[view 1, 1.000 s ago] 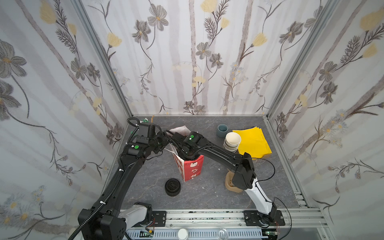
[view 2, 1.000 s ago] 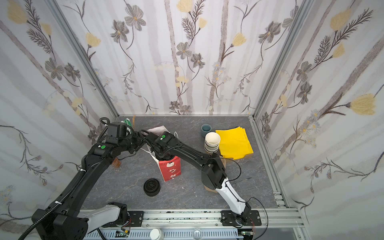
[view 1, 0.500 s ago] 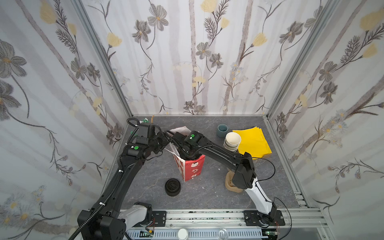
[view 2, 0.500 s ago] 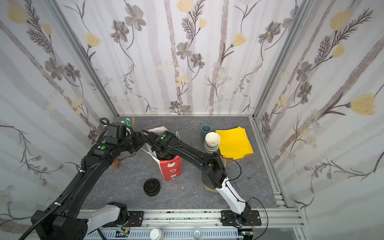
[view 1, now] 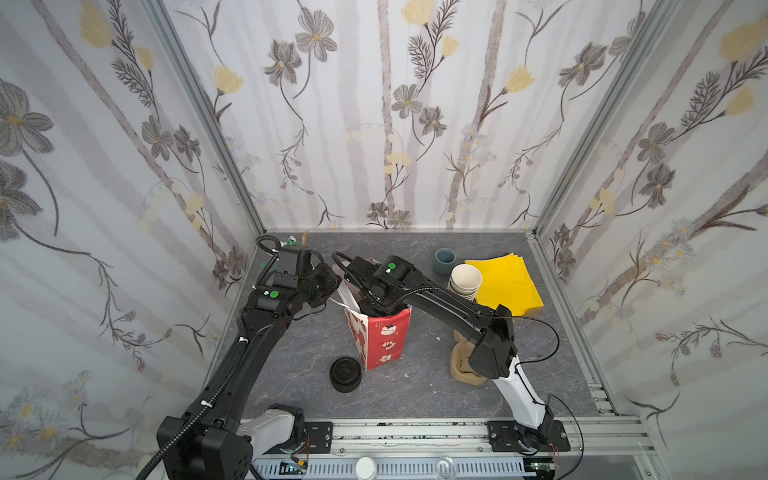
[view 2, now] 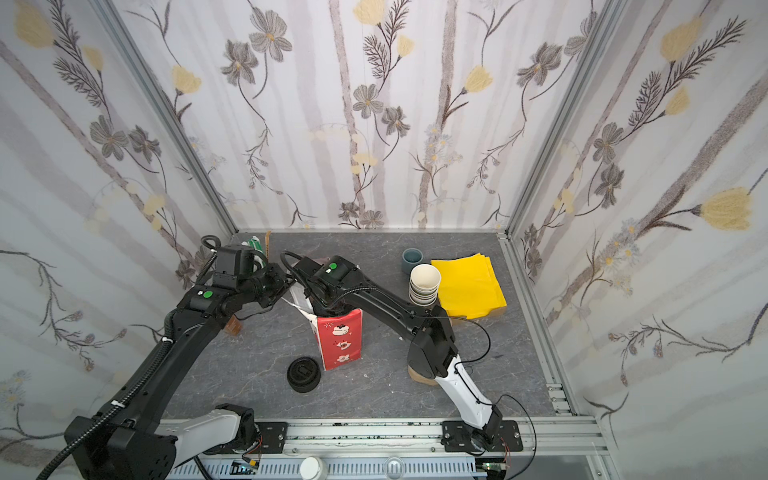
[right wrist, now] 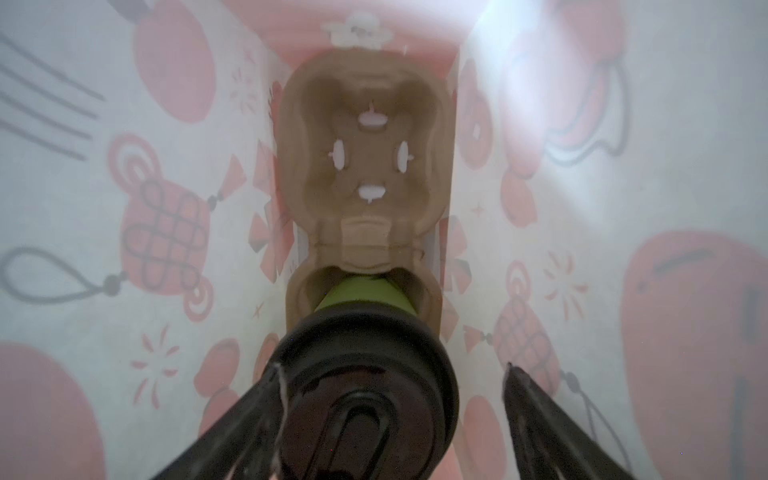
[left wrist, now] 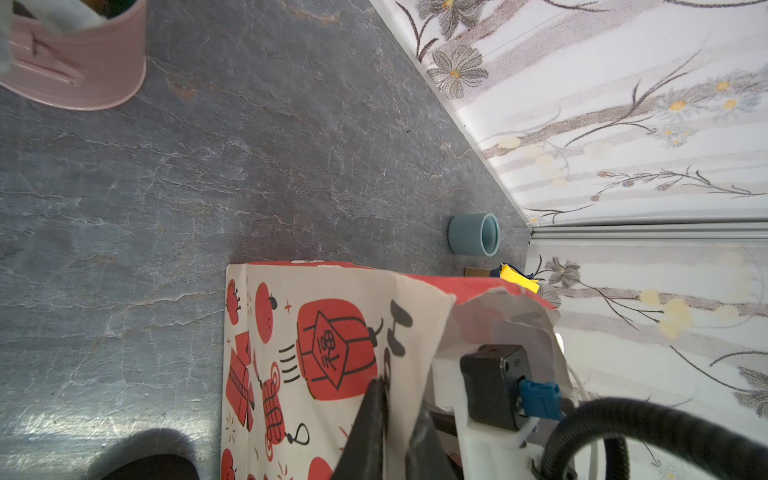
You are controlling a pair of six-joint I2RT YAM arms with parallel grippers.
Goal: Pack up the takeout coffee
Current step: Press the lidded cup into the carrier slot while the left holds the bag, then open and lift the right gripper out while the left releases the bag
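Takeout coffee (right wrist: 365, 374) sitting in cup carrier (right wrist: 365, 124) | right hand (right wrist: 394, 369) gaping, best withdrawing straight | left hand (left wrist: 397, 399) clamping paper bag (left wrist: 324, 332) rim

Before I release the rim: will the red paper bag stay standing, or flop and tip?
Probably stays upright: the paper bag stands on a flat base, with the carrier and coffee cup low inside. Its rim, pinched by the left gripper, looks crumpled, so likely floppy.
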